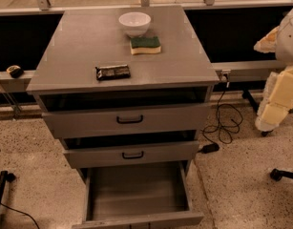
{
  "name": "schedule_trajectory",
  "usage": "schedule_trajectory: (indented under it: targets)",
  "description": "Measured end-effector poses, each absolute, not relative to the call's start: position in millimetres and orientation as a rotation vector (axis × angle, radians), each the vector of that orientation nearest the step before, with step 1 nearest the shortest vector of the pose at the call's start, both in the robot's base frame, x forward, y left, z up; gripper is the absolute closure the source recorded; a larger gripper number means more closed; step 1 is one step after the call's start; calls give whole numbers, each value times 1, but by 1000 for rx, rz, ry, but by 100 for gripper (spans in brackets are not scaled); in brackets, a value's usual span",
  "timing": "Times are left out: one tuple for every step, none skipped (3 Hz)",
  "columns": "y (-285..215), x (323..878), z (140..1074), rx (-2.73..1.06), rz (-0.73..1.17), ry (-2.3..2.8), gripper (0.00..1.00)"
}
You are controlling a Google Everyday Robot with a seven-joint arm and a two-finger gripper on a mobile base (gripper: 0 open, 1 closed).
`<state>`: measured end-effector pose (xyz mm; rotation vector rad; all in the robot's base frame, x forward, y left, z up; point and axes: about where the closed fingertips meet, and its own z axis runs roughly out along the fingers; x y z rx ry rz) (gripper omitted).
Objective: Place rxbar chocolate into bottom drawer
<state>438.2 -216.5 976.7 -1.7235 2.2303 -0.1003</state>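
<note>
No text, brand, number or sign can be read. The black wrapper of the rxbar chocolate [112, 72] bears pale lettering, but it is too small to make out. The bar lies on the cabinet top [79, 46], well to the left of the gripper [270, 118] and slightly higher in the view. The gripper hangs at the right edge of the view, beside the cabinet and apart from it, and its pale surfaces show no legible marking.
</note>
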Motion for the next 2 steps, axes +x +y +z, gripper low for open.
schedule_trajectory:
  targets:
    - [-216, 438, 977, -1724, -100, 2230, 0]
    - [-173, 460, 972, -1852, -6, 2162, 0]
